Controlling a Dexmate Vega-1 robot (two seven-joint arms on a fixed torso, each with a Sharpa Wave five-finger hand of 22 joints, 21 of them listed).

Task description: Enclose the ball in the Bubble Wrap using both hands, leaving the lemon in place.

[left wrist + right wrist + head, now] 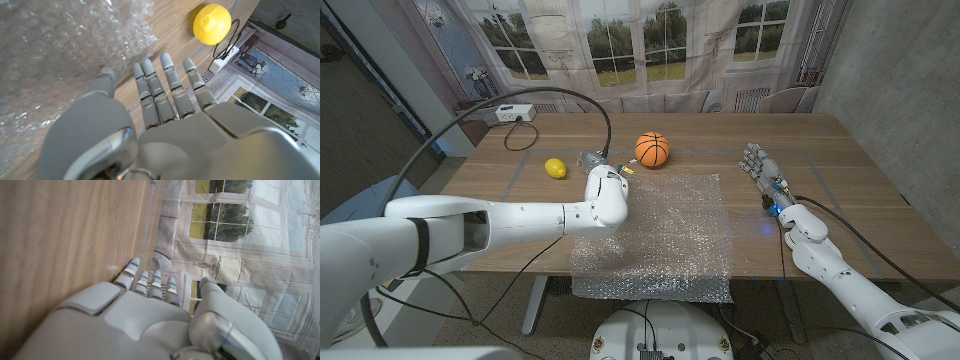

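An orange basketball-patterned ball (652,149) sits on the table just beyond the far edge of a clear Bubble Wrap sheet (660,240). A yellow lemon (555,168) lies to the sheet's left; it also shows in the left wrist view (212,23). My left hand (604,180) hovers at the sheet's far left corner, between lemon and ball, fingers partly curled and closing, holding nothing (165,95). The Bubble Wrap (60,55) lies beside its fingertips. My right hand (758,166) stands over bare wood right of the sheet, fingers extended, empty (150,315).
A white power strip (515,113) with a black cable lies at the table's far left corner. A thick black cable arcs over the left arm. The table's far edge (670,113) meets a curtained window.
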